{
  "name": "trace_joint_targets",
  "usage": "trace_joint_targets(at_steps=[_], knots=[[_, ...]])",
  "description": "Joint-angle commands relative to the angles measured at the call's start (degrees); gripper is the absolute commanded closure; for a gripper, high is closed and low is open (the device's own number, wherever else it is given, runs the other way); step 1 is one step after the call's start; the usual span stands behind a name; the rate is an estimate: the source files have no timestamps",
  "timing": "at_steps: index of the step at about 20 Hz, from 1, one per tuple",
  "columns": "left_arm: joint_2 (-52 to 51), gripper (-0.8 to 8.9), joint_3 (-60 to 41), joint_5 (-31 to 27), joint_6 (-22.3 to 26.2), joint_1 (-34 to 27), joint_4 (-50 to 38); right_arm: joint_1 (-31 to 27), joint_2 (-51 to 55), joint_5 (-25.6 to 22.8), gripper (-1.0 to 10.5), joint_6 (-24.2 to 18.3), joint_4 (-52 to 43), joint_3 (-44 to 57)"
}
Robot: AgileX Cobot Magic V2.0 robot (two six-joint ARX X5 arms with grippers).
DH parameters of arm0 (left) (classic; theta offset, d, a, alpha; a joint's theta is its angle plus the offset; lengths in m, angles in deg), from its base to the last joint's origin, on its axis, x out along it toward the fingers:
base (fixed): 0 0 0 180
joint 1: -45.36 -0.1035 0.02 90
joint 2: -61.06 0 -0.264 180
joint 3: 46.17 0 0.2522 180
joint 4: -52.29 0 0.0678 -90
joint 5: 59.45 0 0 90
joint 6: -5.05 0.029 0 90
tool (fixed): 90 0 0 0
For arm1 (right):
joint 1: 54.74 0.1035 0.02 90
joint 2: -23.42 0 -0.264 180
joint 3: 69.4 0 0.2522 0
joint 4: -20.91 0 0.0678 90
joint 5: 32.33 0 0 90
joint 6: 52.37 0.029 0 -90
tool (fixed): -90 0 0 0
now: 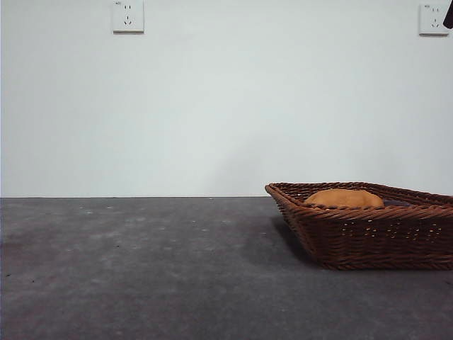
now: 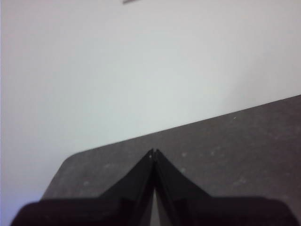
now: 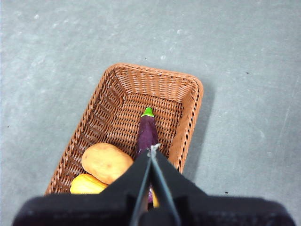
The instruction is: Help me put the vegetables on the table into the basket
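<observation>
- Up front, the low front view shows the basket (image 1: 368,227) on the table (image 1: 141,269) at the right, with the potato (image 1: 344,198) showing over its rim. No vegetable lies on the bare table here. A black tip at the top right corner is all that shows of an arm.
- Left wrist view: the left gripper (image 2: 154,151) has its jaws pressed together on nothing, above a bare table corner, with the wall behind it.
- Right wrist view: the right gripper (image 3: 153,149) hangs above the basket (image 3: 188,94), jaws closed and empty. Inside lie the eggplant (image 3: 147,132), the potato (image 3: 106,162) and the yellow one (image 3: 87,184).
- Judging by this, the task looks done. The remaining risk is the right gripper dipping and nudging the eggplant or catching the rim.
</observation>
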Motion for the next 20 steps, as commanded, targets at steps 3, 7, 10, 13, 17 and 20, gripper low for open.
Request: trace_joint_targets(at_steps=[3,7,10,13,17,20], knots=[[-7.5,8.14,-15.6,0.1,-4.7,-1.9,-5.0,0.0,-0.3,-0.2,9.5,-0.3,-0.4,0.0],[-13.4,8.14,-23.5,0.1,-6.6,-2.8,-4.9,0.0,-0.3,-0.2,9.5,-0.3,-0.4,0.0],[-16.4,8.14,-26.9,0.0,-6.6,-2.8,-4.8,0.0,-0.3,-0.2,9.5,-0.3,-0.4,0.0],[-16.3,8.14,-28.7,0.1,-8.1,-2.8,-4.5,0.0,-0.3,-0.2,9.5,-0.3,-0.4,0.0],[-16.3,8.14,-29.1,0.7,-15.1,-2.8,-2.0,0.0,-0.3,-0.2,9.5,-0.3,-0.5,0.0],[-15.6,8.14,-29.1,1.4,-16.2,-2.8,-1.9,0.0,-0.3,-0.2,9.5,-0.3,-0.7,0.0]])
